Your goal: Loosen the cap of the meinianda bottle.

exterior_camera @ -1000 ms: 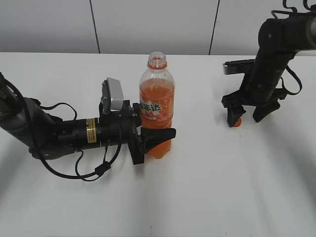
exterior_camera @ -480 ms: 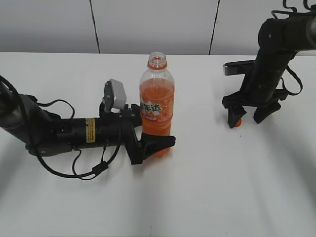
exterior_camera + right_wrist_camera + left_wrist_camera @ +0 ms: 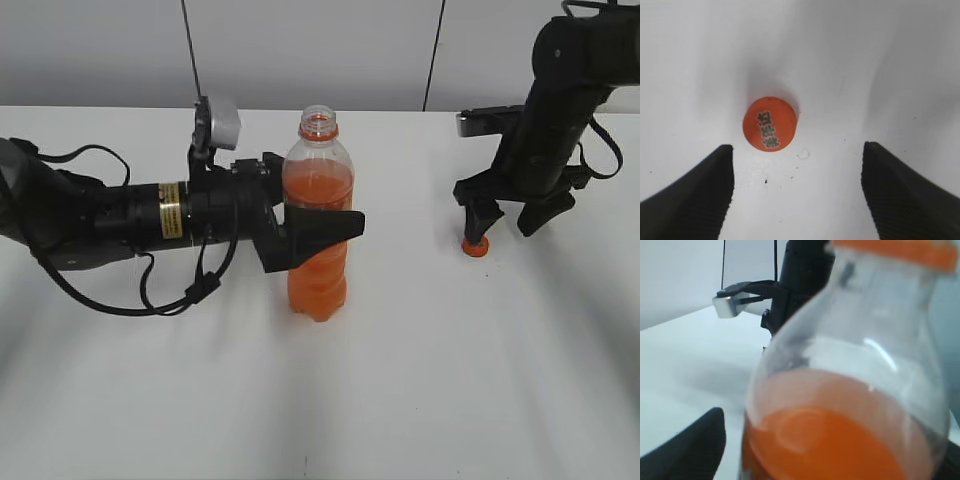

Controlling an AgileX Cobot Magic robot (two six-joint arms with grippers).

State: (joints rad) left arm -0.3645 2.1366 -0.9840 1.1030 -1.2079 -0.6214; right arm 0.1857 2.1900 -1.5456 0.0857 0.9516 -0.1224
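The meinianda bottle (image 3: 318,225) stands upright on the tabletop (image 3: 420,380) with an uncapped neck, and the left gripper (image 3: 300,235) has its fingers clamped on the body. The cap (image 3: 770,123) lies on the tabletop under the right gripper (image 3: 510,215), whose fingers are apart above it.

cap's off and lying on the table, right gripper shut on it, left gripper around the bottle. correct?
Not quite: the right gripper is open, not shut on the cap. The right wrist view shows its fingers spread wide, with the cap lying free on the table between and beyond them. The left gripper is around the bottle, as you said.
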